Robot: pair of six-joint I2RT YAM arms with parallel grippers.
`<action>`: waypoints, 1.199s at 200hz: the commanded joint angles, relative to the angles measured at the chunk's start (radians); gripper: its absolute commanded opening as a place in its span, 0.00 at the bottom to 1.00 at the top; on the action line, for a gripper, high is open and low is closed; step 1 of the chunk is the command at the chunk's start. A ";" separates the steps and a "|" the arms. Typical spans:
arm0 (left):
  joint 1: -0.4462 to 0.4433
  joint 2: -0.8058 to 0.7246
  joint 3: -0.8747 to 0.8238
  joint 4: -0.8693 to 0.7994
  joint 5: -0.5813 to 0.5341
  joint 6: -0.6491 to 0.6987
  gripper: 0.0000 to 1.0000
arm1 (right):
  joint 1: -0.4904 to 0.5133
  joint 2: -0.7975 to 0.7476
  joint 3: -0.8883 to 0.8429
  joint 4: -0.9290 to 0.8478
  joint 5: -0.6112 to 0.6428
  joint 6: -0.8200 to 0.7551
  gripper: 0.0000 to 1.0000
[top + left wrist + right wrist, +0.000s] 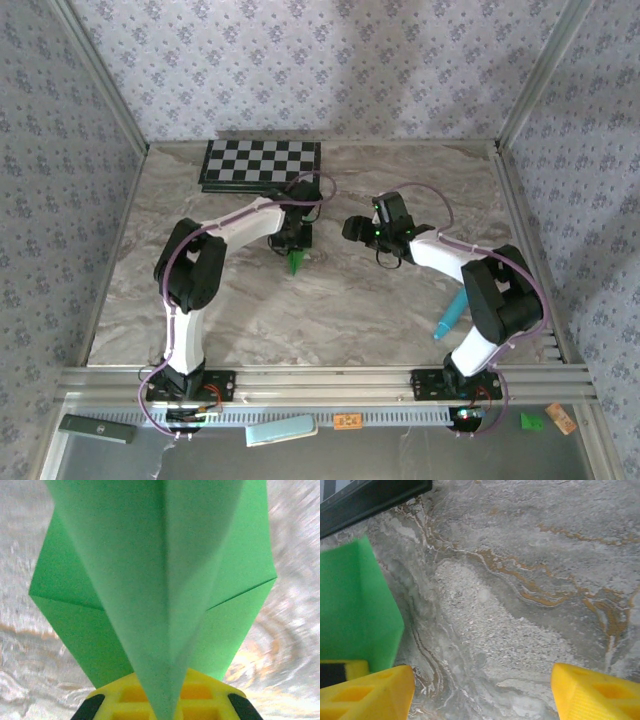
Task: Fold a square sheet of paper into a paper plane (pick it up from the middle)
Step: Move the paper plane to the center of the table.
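The square sheet of paper is folded into a bright green pointed shape with a centre crease, the paper plane (pixel 296 262). It hangs just above the marble table, mid-table in the top view. My left gripper (pixel 293 238) is shut on it. In the left wrist view the folded paper (pixel 160 580) rises from between the yellow fingers (pixel 125 700) of that gripper (pixel 159 702) and hides most of the table. My right gripper (pixel 355 228) stands open a little to the right, apart from the paper. Between its yellow fingers (pixel 370 692) lies bare marble, the gripper (pixel 482 695) holding nothing. The green paper (pixel 355 605) shows at the left edge.
A black-and-white checkerboard (pixel 260 163) lies at the back of the table, just behind the left gripper; its dark edge (pixel 370 495) shows in the right wrist view. A teal marker (pixel 450 315) lies near the right arm. Patterned walls close in three sides.
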 commanded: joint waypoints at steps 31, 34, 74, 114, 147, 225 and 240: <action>0.015 0.129 0.157 0.003 -0.016 -0.023 0.05 | -0.038 -0.046 -0.022 0.001 0.057 -0.084 0.86; 0.015 0.135 0.166 0.000 -0.016 -0.024 0.05 | -0.041 -0.048 -0.022 -0.001 0.060 -0.089 0.89; 0.019 0.188 0.245 -0.043 -0.036 -0.025 0.06 | -0.080 -0.077 -0.030 -0.013 0.068 -0.142 0.95; 0.032 0.225 0.289 -0.059 -0.050 -0.018 0.08 | -0.099 -0.086 -0.037 -0.016 0.057 -0.163 0.96; 0.043 0.262 0.333 -0.079 -0.053 -0.016 0.11 | -0.113 -0.085 -0.046 -0.015 0.033 -0.164 0.96; 0.050 0.308 0.371 -0.096 -0.051 -0.009 0.27 | -0.123 -0.082 -0.059 -0.006 0.007 -0.151 0.96; 0.051 0.313 0.371 -0.099 -0.054 -0.007 0.30 | -0.123 -0.079 -0.058 -0.006 0.003 -0.147 0.96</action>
